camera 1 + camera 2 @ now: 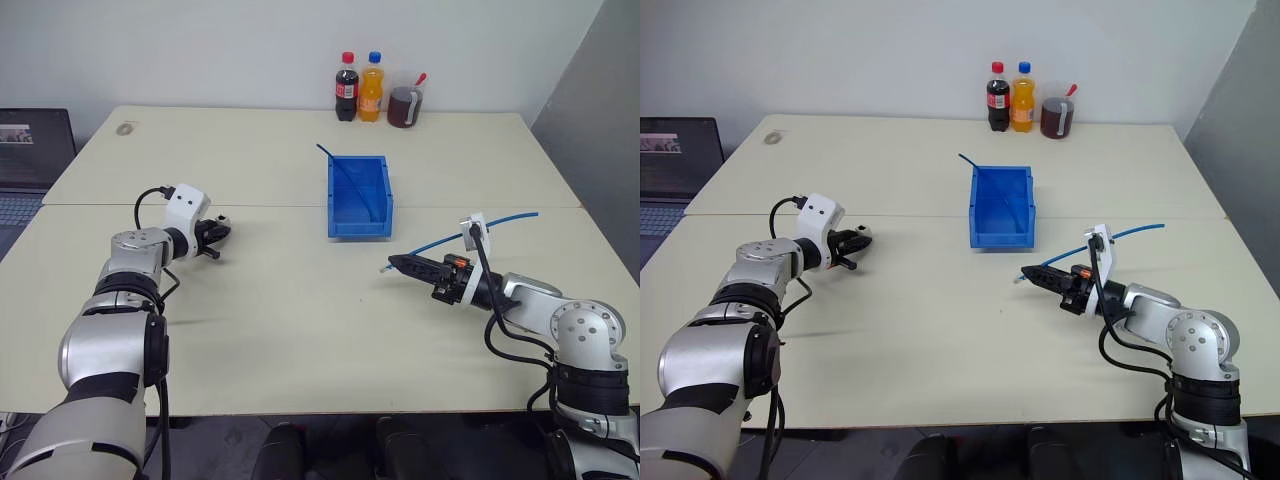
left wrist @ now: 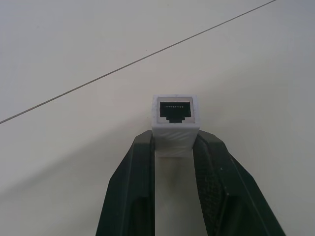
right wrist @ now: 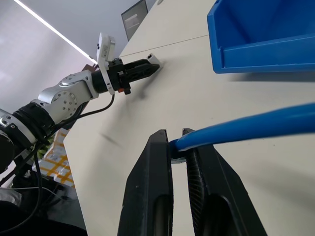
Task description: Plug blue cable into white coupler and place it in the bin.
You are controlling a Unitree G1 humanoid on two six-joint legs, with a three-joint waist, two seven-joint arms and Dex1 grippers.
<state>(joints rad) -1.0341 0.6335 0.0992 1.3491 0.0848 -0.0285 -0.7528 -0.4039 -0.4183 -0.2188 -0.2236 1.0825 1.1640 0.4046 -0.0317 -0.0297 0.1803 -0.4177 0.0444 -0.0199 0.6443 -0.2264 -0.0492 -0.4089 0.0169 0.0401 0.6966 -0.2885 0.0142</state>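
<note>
Coupler work: left gripper (image 2: 174, 147) jaws pinch white coupler (image 2: 174, 120), rigid, light, socket outward, above table (image 1: 300, 300); right gripper (image 3: 178, 140) jaws clamp blue cable (image 3: 256, 125) near its tip; limp, so grip close to plug.

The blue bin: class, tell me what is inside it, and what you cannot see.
Inside the bin a thin dark-blue cable leans, one end sticking out over the back rim. The blue floor shows otherwise bare; the strip behind the front wall is hidden.
</note>
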